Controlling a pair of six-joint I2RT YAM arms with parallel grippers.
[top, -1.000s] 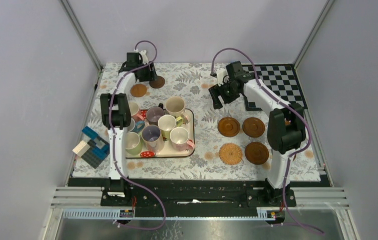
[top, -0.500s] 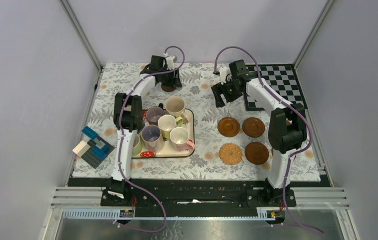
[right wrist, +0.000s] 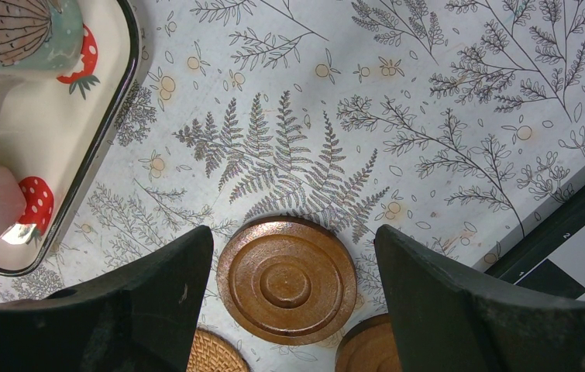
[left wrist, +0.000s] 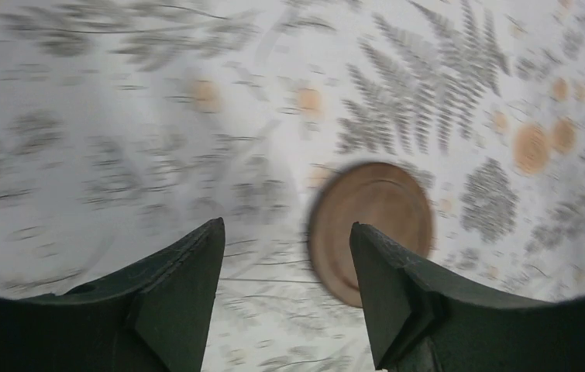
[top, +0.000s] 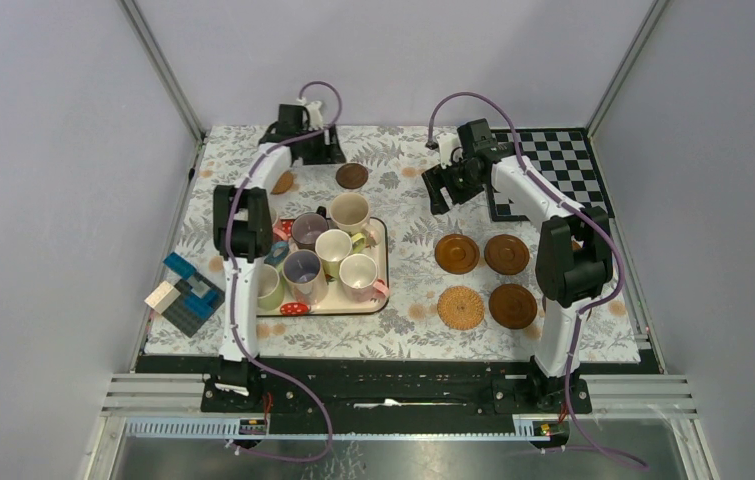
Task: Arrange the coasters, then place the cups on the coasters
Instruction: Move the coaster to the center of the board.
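Dark coaster (top: 352, 176) just set down nearer the middle.
Left gripper (left wrist: 285, 232) open, backing off; right gripper (right wrist: 293, 232) open, idle; cups (top: 333, 245) wait.

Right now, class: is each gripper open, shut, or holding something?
Left gripper: open, holding nothing.
Right gripper: open, holding nothing.
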